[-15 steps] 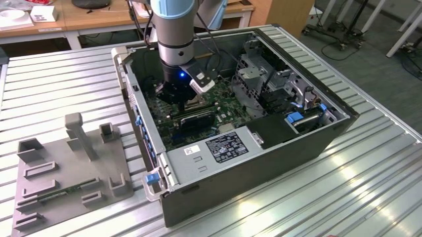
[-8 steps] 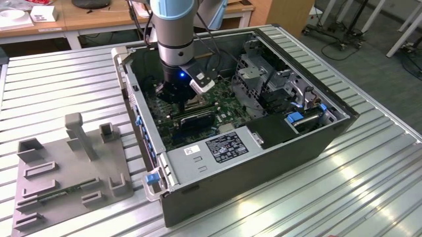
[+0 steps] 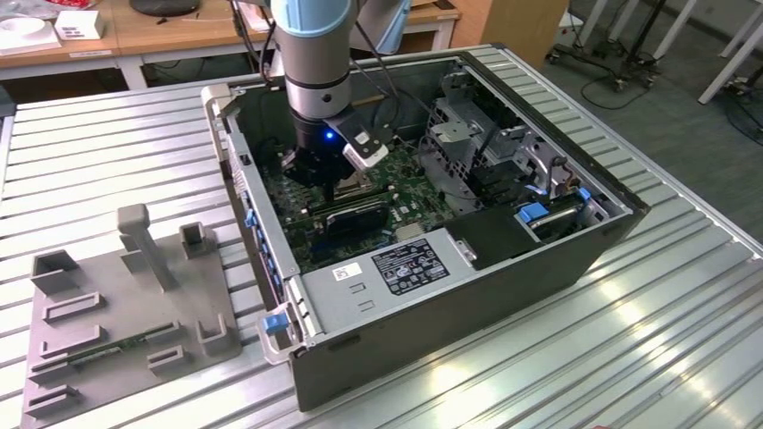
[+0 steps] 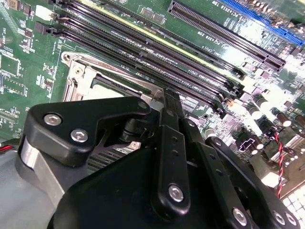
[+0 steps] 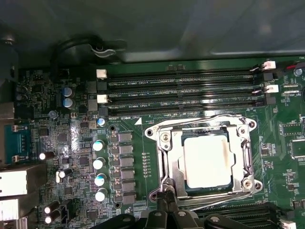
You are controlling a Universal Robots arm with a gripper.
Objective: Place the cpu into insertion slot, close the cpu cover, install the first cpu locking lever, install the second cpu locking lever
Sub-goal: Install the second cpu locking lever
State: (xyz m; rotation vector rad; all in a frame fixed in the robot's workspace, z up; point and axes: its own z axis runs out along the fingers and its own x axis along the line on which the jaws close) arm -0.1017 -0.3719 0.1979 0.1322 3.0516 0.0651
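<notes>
The cpu [image 5: 207,160] lies flat in the insertion slot [image 5: 249,125] on the green motherboard. The cpu cover [image 5: 167,155] is down over it, framing its silvery top. A thin wire lever [image 5: 200,119] runs along the socket edge beside the memory slots, and another lever [image 5: 209,202] lies along the opposite edge. My gripper [image 5: 166,198] is shut, its tips against the socket corner at that opposite edge. In the second wrist view the gripper [image 4: 170,95] hides much of the socket, with a bit of cpu [image 4: 102,90] showing. In the exterior view the gripper [image 3: 324,179] reaches down inside the computer case [image 3: 573,259].
Long black memory slots [image 5: 181,88] run beside the socket, with capacitors [image 5: 99,164] on another side. Inside the case stand a metal drive cage [image 3: 459,143] and a power supply [image 3: 381,268]. A grey fixture plate [image 3: 120,313] sits on the slatted table at the exterior view's left.
</notes>
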